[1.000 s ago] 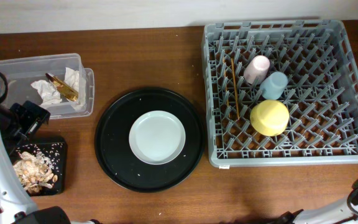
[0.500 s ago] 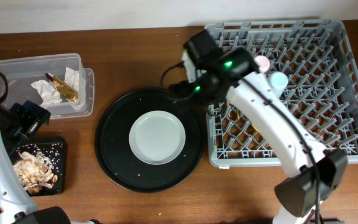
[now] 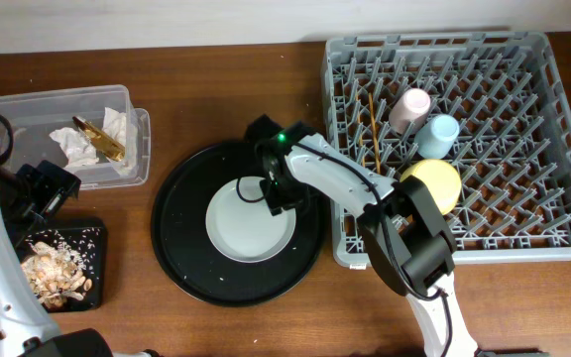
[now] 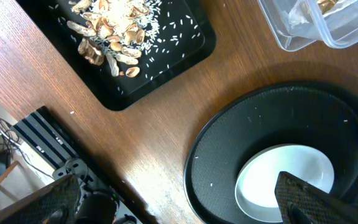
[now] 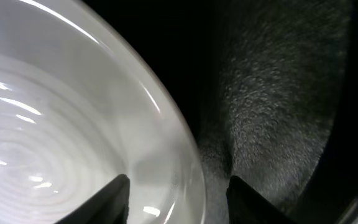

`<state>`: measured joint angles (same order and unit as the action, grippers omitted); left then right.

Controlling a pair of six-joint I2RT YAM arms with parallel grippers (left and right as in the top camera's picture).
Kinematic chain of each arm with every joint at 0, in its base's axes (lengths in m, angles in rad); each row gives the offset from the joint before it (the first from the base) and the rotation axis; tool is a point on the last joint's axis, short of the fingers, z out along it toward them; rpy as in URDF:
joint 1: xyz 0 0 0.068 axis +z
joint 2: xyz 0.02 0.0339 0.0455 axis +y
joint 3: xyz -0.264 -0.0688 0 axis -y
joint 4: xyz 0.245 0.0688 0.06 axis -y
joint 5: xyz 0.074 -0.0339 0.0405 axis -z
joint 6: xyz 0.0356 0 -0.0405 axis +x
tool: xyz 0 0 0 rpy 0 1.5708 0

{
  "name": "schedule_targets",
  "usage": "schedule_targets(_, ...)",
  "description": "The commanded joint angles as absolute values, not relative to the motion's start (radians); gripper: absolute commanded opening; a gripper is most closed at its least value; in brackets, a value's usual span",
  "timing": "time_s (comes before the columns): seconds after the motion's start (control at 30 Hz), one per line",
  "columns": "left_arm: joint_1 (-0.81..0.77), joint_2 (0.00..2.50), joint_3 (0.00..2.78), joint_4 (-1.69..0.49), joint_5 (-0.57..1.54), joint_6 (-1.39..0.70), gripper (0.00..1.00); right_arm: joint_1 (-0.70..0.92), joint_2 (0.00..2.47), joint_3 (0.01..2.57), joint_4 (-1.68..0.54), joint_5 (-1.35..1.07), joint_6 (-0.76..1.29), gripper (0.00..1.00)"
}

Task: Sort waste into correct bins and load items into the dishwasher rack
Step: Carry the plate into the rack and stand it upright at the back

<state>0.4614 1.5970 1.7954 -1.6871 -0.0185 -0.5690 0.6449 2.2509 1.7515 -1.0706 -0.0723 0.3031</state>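
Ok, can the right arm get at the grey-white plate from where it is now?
Probably yes: the right claw hangs open at the rim of the plate, one finger either side of the edge, and nothing lies on the plate.

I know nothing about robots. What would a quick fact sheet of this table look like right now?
In the dishwasher rack: yellow bowl, pink cup, light blue cup, chopsticks
Not yet loaded: plate, on the round black tray
Right gripper: open, fingers either side of the plate's rim
Clear box: napkins, wrapper
Shallow black tray: food scraps
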Motion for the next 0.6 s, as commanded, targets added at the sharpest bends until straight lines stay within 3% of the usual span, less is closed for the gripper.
schedule_targets(0.0, 0.466, 1.595, 1.801, -1.687, -0.022, -0.568, 1.00, 0.647, 2.252, 1.721, -1.058, -0.079, 0.324, 0.42)
schedule_targets(0.1, 0.466, 1.595, 1.801, -1.687, -0.022, -0.568, 1.00, 0.645, 2.243, 1.747, -1.067, -0.078, 0.324, 0.04)
schedule_targets(0.2, 0.466, 1.595, 1.801, -1.687, -0.022, -0.568, 1.00, 0.619, 2.192, 1.907, -1.156, -0.006, 0.324, 0.04)
schedule_targets(0.27, 0.466, 1.595, 1.801, -1.687, -0.022, -0.568, 1.00, 0.562, 2.173, 2.148, -1.300, 0.154, 0.324, 0.04)
schedule_targets(0.4, 0.466, 1.595, 1.801, -1.687, -0.022, -0.568, 1.00, 0.354, 2.173, 2.518, -1.477, 0.444, 0.362, 0.04)
schedule_targets(0.57, 0.466, 1.595, 1.801, -1.687, -0.022, -0.568, 1.00, 0.237, 2.228, 2.523, -1.415, 0.709, 0.544, 0.04)
